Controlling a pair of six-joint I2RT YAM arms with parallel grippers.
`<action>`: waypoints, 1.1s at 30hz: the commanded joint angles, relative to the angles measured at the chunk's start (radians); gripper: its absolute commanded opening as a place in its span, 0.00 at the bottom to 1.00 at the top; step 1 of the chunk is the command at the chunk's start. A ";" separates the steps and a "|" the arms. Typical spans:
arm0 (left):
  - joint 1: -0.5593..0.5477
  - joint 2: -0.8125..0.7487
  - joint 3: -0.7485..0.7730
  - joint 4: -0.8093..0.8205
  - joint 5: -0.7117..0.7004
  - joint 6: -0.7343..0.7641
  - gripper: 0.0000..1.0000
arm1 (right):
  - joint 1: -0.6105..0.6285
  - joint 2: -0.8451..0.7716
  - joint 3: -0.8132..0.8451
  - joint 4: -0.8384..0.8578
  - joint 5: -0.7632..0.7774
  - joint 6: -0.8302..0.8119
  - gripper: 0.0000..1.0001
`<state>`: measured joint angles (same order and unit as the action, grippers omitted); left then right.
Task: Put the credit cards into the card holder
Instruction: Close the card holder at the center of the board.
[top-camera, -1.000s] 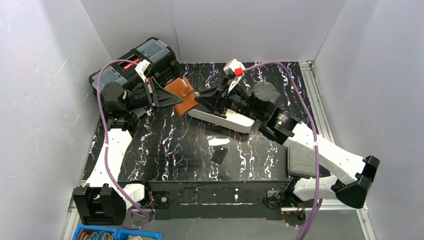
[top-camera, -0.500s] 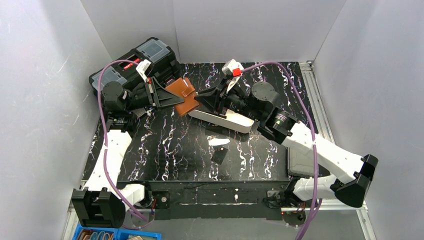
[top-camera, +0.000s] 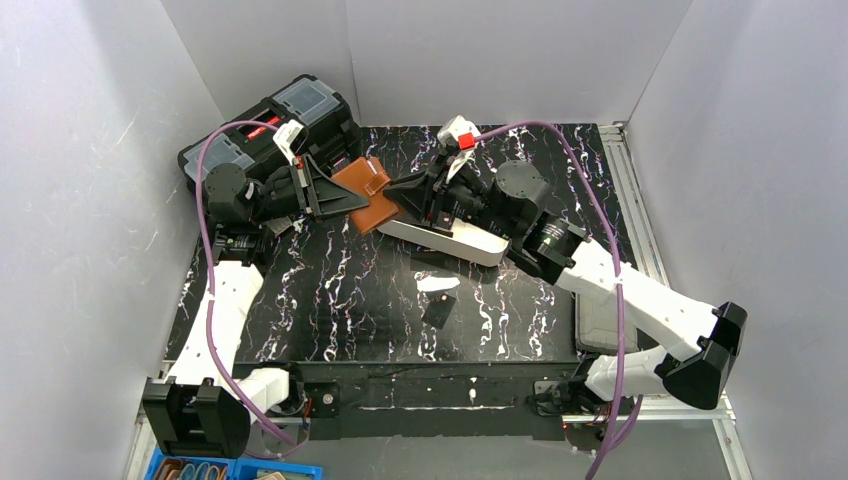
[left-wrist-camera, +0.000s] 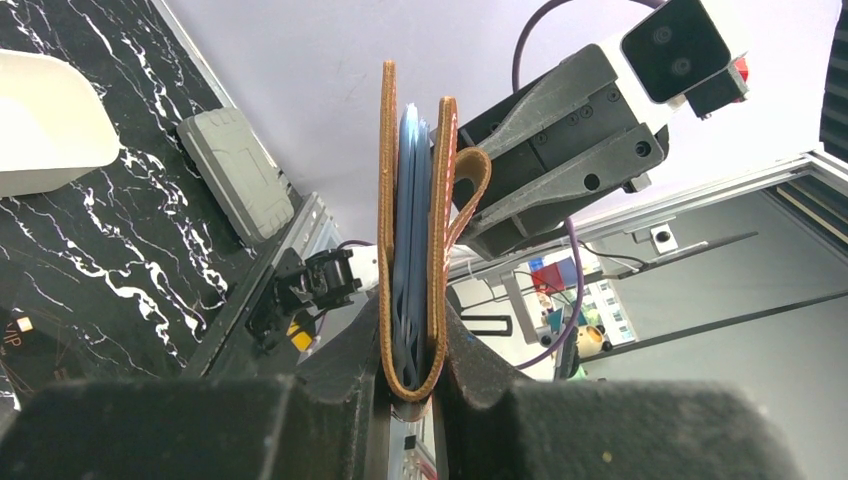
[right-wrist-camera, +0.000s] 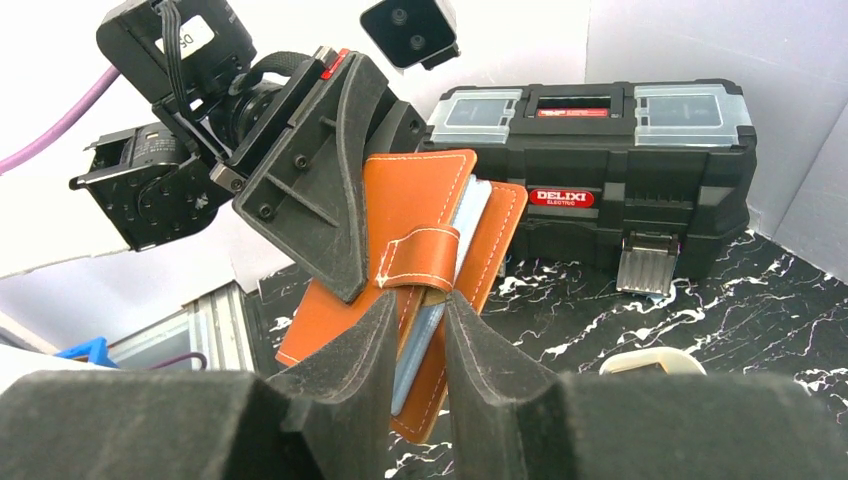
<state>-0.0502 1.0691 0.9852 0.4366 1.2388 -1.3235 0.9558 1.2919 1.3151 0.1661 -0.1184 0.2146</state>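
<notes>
The brown card holder (top-camera: 368, 195) hangs above the table's far left part, with my left gripper (top-camera: 345, 203) shut on its folded spine. In the left wrist view the card holder (left-wrist-camera: 413, 220) stands edge-on between that gripper's (left-wrist-camera: 412, 330) pads, its blue lining showing. My right gripper (top-camera: 397, 200) meets it from the right. In the right wrist view the right gripper's (right-wrist-camera: 415, 310) jaws stand narrowly apart, either side of the card holder's (right-wrist-camera: 410, 200) open edge, just under the strap (right-wrist-camera: 420, 262). One dark credit card (top-camera: 438, 309) lies flat on the table's middle.
A long white tray (top-camera: 455, 240) lies under the right arm. The black toolbox (top-camera: 270, 130) fills the far left corner and shows behind the wallet (right-wrist-camera: 590, 190). A grey hard case lies at the right edge. A small white scrap (top-camera: 438, 284) sits beside the card.
My right gripper has barely moved at the card holder and its jaws have narrowed. The left gripper and the card holder have barely shifted.
</notes>
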 joint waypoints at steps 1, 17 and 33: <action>-0.011 -0.037 0.049 -0.005 0.022 0.007 0.00 | 0.004 0.001 0.051 0.086 0.004 0.011 0.31; -0.022 -0.041 0.055 -0.033 0.017 0.012 0.00 | 0.107 -0.043 0.071 0.000 0.265 -0.253 0.02; -0.022 -0.041 0.030 -0.142 -0.001 0.061 0.04 | 0.219 -0.054 0.051 0.026 0.551 -0.512 0.07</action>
<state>-0.0677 1.0557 1.0035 0.2893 1.2362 -1.2636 1.1717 1.2648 1.3724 0.1436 0.4088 -0.3267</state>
